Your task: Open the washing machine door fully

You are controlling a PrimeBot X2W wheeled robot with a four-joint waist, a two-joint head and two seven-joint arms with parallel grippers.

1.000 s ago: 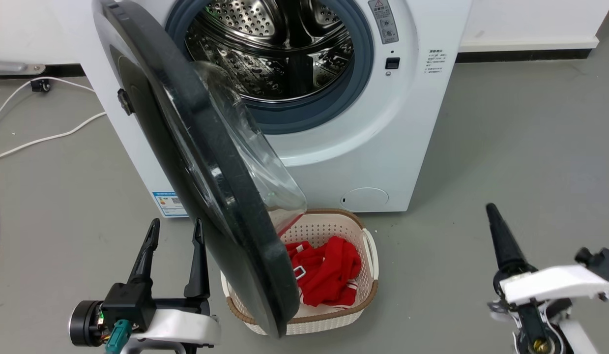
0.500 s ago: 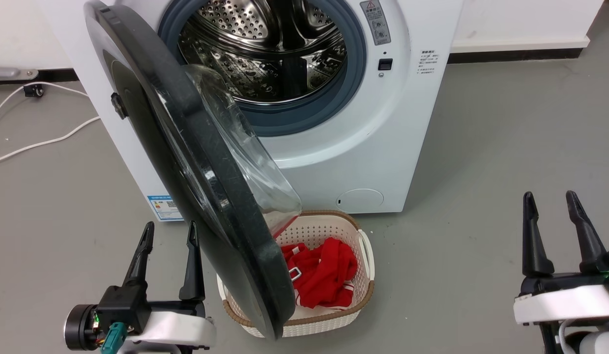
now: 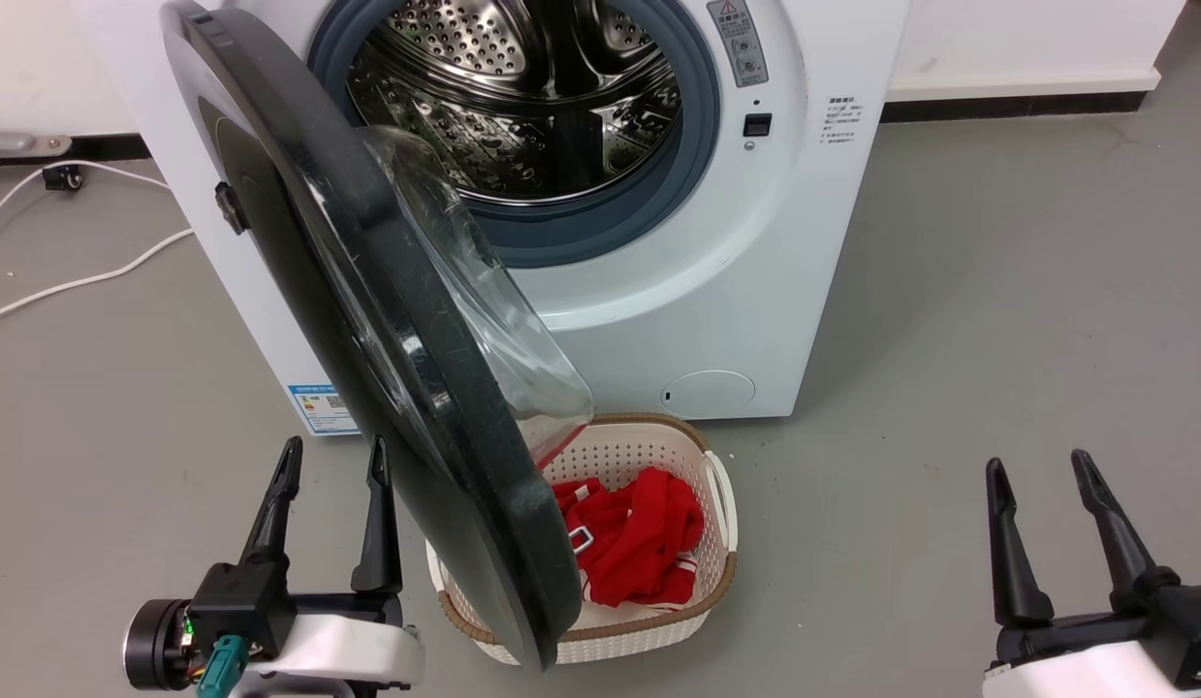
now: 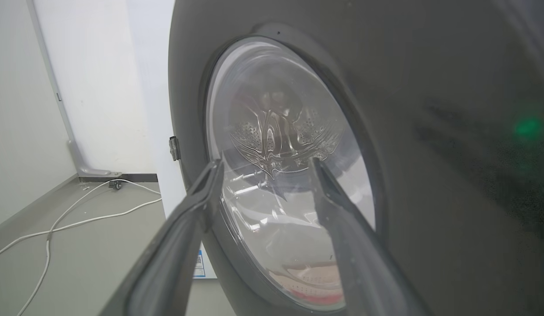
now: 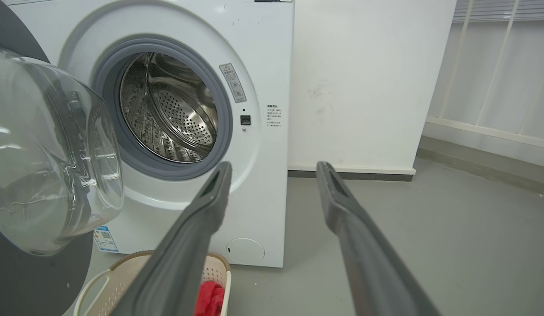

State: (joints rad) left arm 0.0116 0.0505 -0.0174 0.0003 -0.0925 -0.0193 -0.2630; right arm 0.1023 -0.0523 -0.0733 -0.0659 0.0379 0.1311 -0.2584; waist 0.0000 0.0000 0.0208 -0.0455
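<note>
Looks past parted right gripper (image 5: 274, 166) at washing machine (image 5: 272, 66), upper left; washing machine door (image 5: 34, 153) open at left edge.

door (image 3: 367, 291): glossy black, clear glass | drum (image 3: 522, 87): shiny perforated steel | floor (image 3: 997, 291): matt grey

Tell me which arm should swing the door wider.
Probably left: the left gripper, open, stands right beside the washing machine door near its lower edge; the right gripper, also open, sits far off across the floor past the basket.
</note>
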